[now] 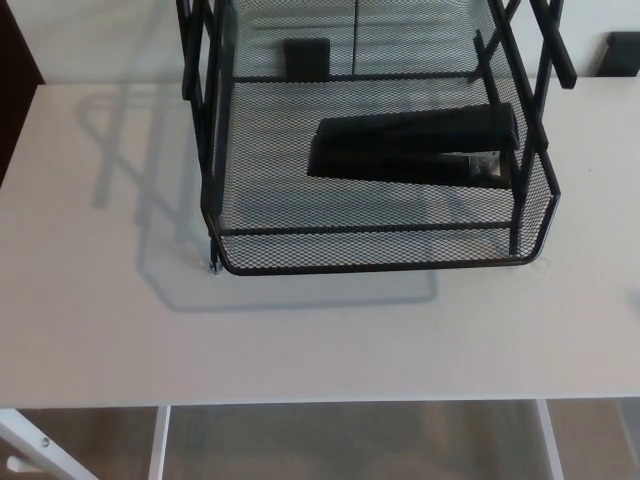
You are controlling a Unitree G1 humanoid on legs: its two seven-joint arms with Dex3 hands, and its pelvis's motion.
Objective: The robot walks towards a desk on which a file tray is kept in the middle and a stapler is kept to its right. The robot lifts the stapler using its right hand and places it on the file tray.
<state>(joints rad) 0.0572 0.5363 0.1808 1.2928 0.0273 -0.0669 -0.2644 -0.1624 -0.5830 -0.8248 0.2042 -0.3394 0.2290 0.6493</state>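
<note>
Neither hand shows in the head view, so you cannot tell from here whether the right hand is released or clenched. No part of an arm comes in from either side. What you can see is the stapler (410, 148). It lies flat on the mesh floor of the file tray (380, 266), in the lower tier, close to the tray's right wall and a little behind its front rim. The tray stands toward the far edge of the tabletop (300, 340), about midway between its left and right edges.

By my judgement the placing step is done, because the stapler rests inside the tray and nothing holds it. I think the next move calls only for a check. Confirm that the right hand is free and well apart from the upright posts of the tray. Then hold both arms back, so that no finger catches the mesh or pushes the tray along the tabletop.
</note>
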